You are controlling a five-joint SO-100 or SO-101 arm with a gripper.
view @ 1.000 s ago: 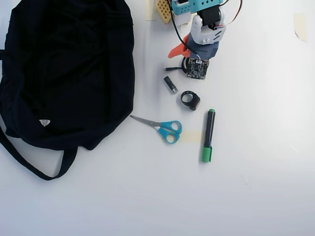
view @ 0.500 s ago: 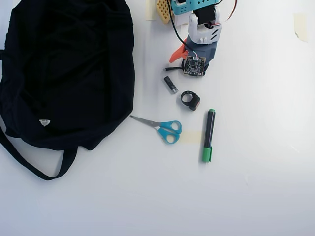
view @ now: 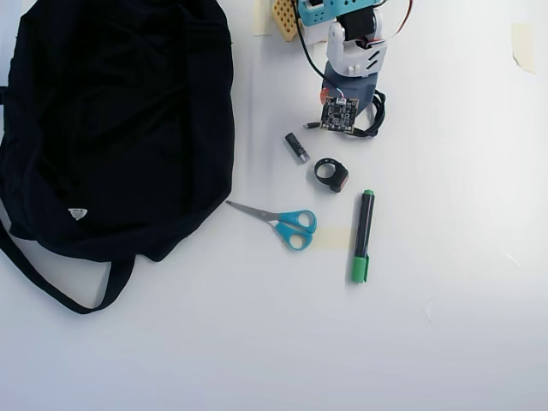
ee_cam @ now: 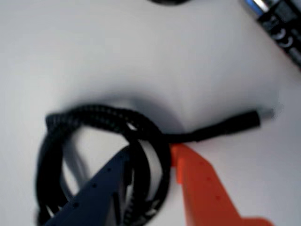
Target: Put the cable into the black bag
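Braided cable [ee_cam: 141,136] sits between the part-open end effector [ee_cam: 150,155] fingers.

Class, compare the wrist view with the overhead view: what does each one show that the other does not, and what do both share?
Only the wrist view shows close up the gripper, its dark blue and orange fingers straddling strands of the coil, and the cable's plug end.

Only the overhead view shows the black bag, scissors, green marker, a small black ring-shaped object and a small dark stick.

Both show the coiled black cable under the arm and the white table.
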